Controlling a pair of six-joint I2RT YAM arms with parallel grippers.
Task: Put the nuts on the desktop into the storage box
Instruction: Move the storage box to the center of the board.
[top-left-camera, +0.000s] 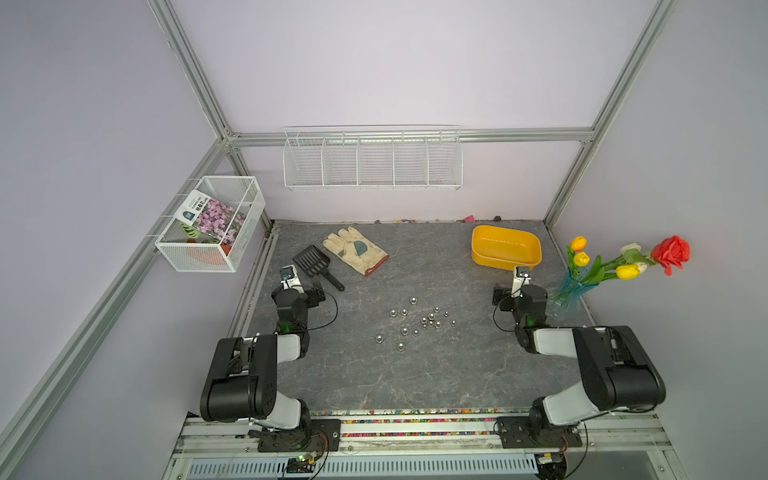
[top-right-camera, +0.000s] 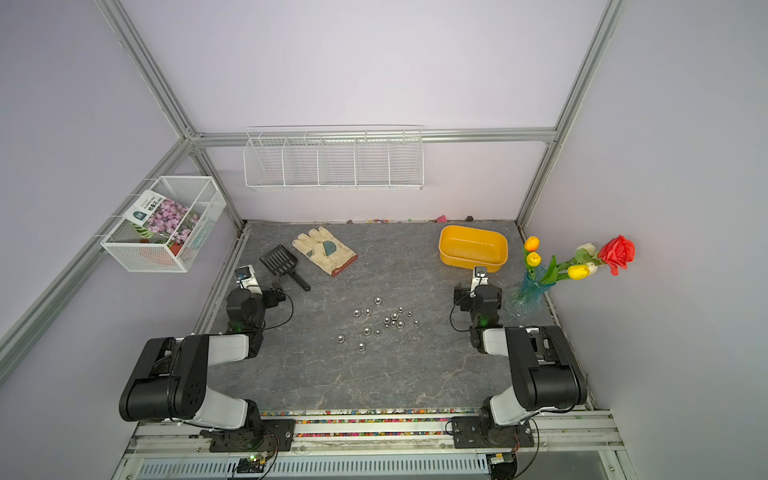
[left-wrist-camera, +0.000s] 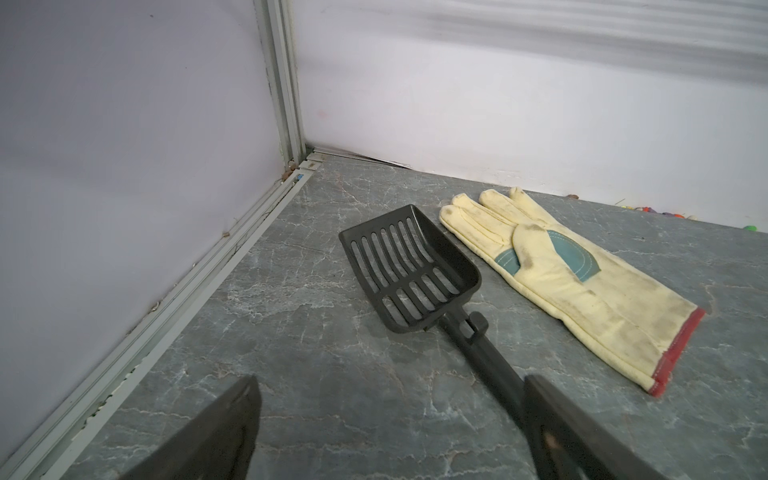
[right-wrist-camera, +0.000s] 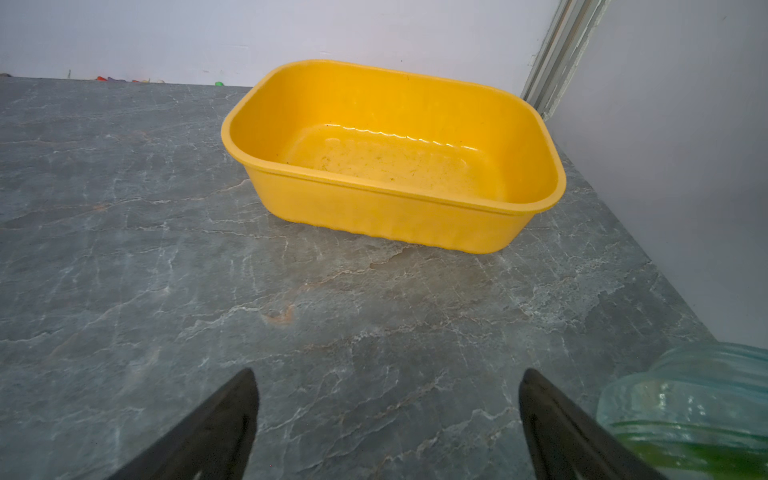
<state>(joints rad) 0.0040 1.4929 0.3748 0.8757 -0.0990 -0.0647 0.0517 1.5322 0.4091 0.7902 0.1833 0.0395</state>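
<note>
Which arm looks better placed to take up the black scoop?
Left, probably: the left gripper is open, one finger beside the handle of the scoop. The right gripper, also open, faces the storage box instead.

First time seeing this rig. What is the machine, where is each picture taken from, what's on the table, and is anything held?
Two robot arms stand at a grey desktop's near edge. Both top views look down on everything; each wrist view looks out past that arm's fingers. The left fingers, open, face a black scoop and a glove. The right fingers, open, face the empty yellow storage box. Silver nuts lie scattered mid-table; a flower vase stands at the right. Nothing is held.
</note>
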